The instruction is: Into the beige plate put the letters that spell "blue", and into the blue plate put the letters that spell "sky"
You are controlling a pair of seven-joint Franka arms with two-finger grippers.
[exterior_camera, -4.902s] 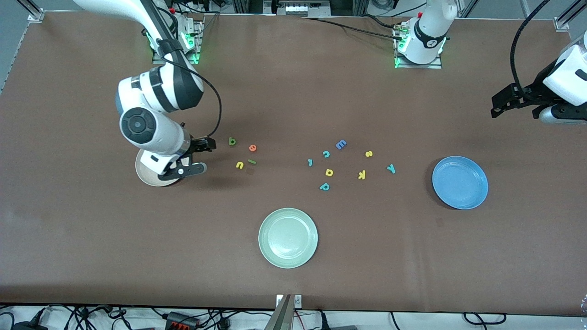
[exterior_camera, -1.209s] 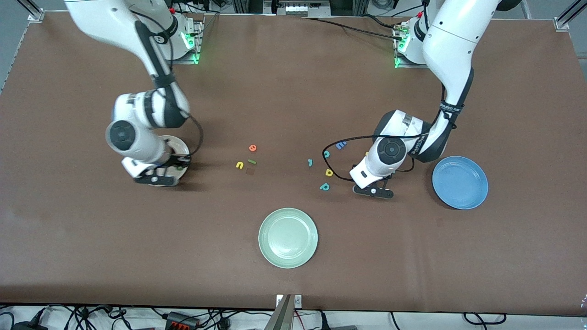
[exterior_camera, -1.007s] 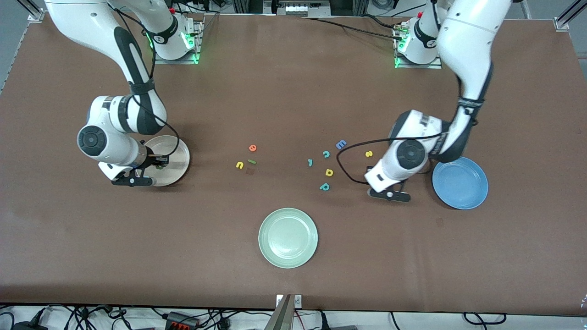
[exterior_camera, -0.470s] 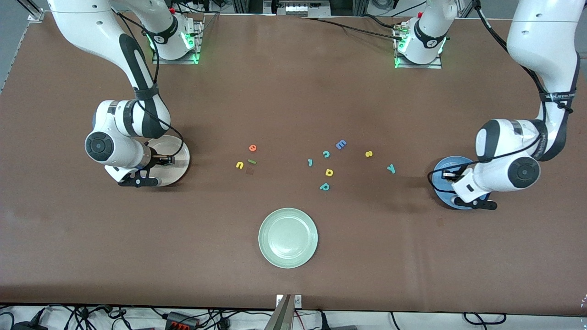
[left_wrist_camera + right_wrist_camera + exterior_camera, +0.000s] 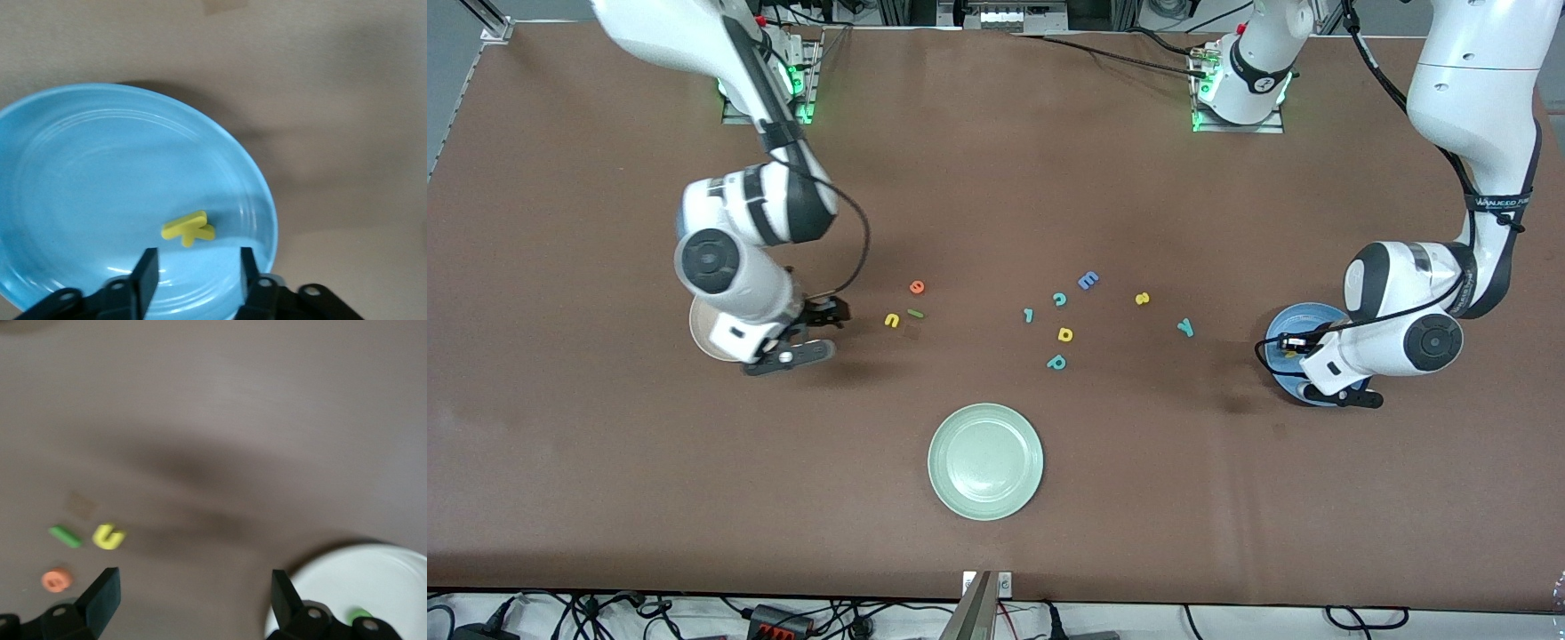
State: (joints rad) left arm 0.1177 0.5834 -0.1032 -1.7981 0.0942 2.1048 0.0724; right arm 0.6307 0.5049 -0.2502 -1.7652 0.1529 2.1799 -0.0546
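The left gripper [image 5: 194, 267] hangs with fingers parted over the blue plate [image 5: 80, 167], where the yellow k [image 5: 189, 228] lies loose. The right gripper [image 5: 193, 600] stands wide apart and empty beside the beige plate [image 5: 373, 580]; just past it toward the blue plate lie the yellow u [image 5: 891, 320], green l [image 5: 915, 313] and orange e [image 5: 916, 286].

The left arm comes down from its base and bends over the blue plate [image 5: 1280, 327]. The left gripper [image 5: 195, 272] hangs low above that plate, fingers parted and empty. The right arm reaches toward the blue plate's end of the beige plate [image 5: 698, 331]; the right gripper [image 5: 193, 600] hovers there, seemingly just past the rim, jaws spread wide, holding nothing.
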